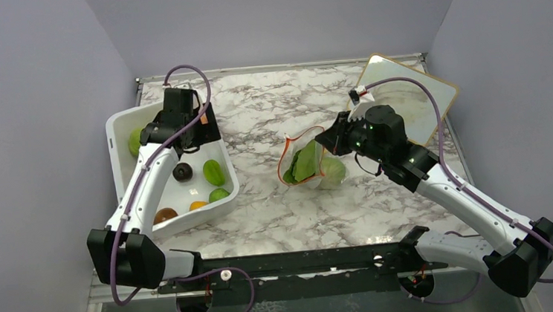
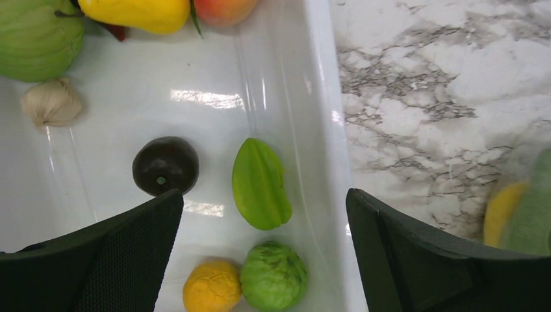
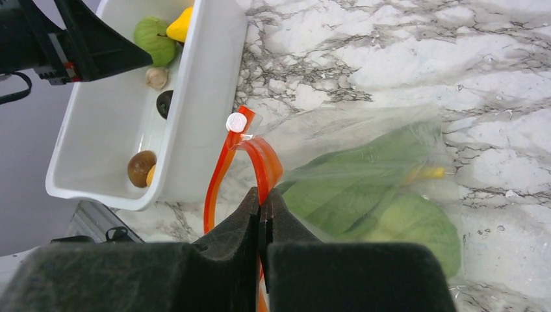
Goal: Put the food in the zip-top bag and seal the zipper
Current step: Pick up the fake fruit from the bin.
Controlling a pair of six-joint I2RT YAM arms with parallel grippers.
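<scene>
1. The zip-top bag (image 1: 310,162) lies near the middle of the marble table (image 1: 278,208), slightly toward 3 o'clock in the top view. Its mouth gapes toward the white tub (image 1: 118,142) at 9 o'clock.
2. The right gripper (image 3: 263,218) has its fingers pressed together, pinching the zipper (image 3: 258,159) at the mouth edge. This holds that side of the red-orange strip lifted, so the opening forms a loop.
3. Some food is already inside the bag: a green leafy vegetable (image 3: 351,188), a pale green round piece (image 3: 416,227) and a bit of something yellow, too hidden to name.
4. The left gripper (image 2: 263,201) hangs over the tub with its fingers spread wide and nothing between them. The green star fruit (image 2: 260,185) lies directly below the gap, and the dark brown fruit (image 2: 166,166) sits just at its 9 o'clock.
5. Also in the tub are an orange crinkled fruit (image 2: 211,286) touching a bumpy green fruit (image 2: 273,276) at 6 o'clock of the star fruit. A garlic bulb (image 2: 51,103), a large green fruit (image 2: 36,39) and a yellow pepper (image 2: 136,12) sit toward 10 and 11 o'clock.
6. The task looks under halfway: a few pieces are bagged, most wait in the tub, and the zipper is wholly unsealed. The likely step in hand is picking the star fruit.
</scene>
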